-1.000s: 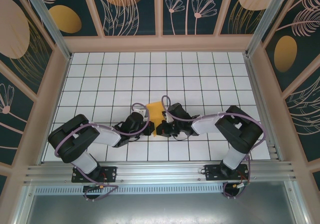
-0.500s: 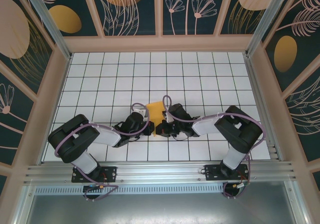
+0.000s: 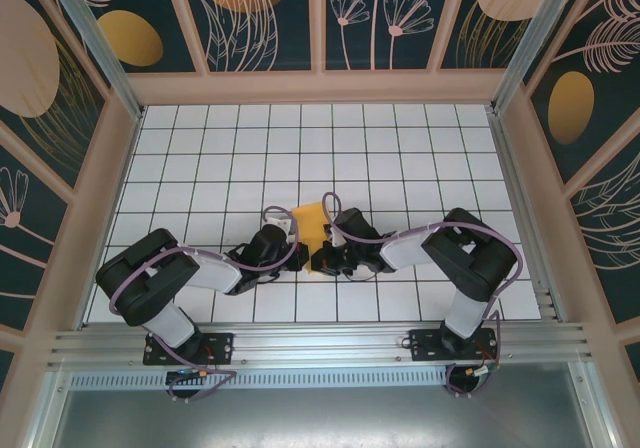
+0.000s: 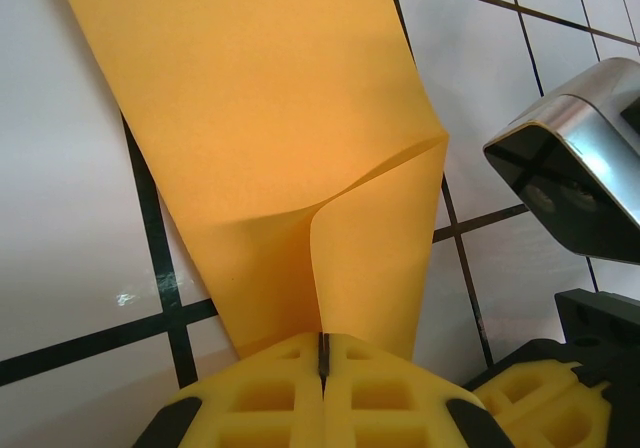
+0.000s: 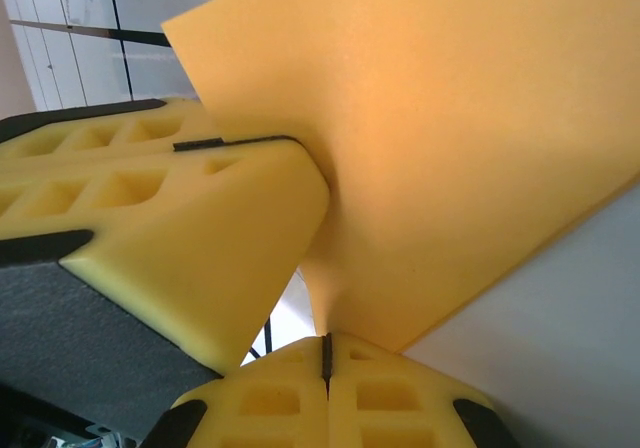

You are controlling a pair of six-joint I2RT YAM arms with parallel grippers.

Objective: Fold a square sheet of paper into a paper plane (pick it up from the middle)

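Sheet of paper [image 3: 311, 220] is pinched from both sides on the table [image 3: 400, 148]: left hand [image 4: 322, 346] is closed tight on it, right hand [image 5: 326, 348] too.

1 sq paper sheet [image 3: 311, 218], 2 hands [image 4: 323, 340] [image 5: 326, 340], 2 arms [image 3: 190, 273] [image 3: 445, 248]

The square sheet of paper [image 4: 270, 148] reads to me as thin, matt orange-yellow stock — smooth and unprinted, with a faint grain up close in my right wrist view. The jaws of the left gripper [image 4: 322, 353] and the right gripper [image 5: 326, 353] are matt yellow, moulded in a waffle of recesses. They look like soft plastic or foam on a black backing. The tabletop [image 4: 70, 218] is glossy white with black lines and catches a small glint. A rounded casing [image 4: 575, 183] looks like polished metal — almost mirror-bright. The rail [image 3: 320, 340] is dull, silvery metal.
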